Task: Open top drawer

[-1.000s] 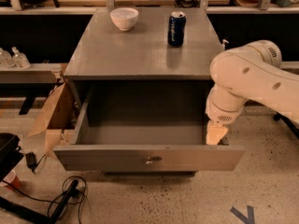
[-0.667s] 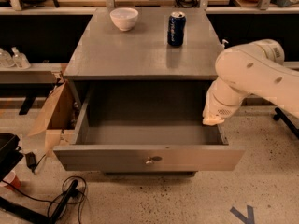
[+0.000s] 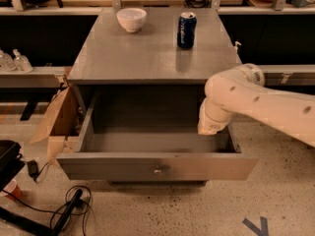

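Observation:
The top drawer is pulled far out of the grey cabinet. Its wide front faces me, with a small round brass knob at centre, and its deep grey box shows nothing inside. My gripper hangs from the white arm, which reaches in from the right. The gripper sits over the drawer's right part, forward of the cabinet top's front edge and well away from the knob.
A white bowl and a dark blue can stand at the back of the cabinet top. An open cardboard box leans against the cabinet's left side. Cables lie on the floor at front left. Shelves run behind the cabinet.
My gripper has come down at the drawer's right side and moved left and back towards the cabinet opening. The drawer has not moved.

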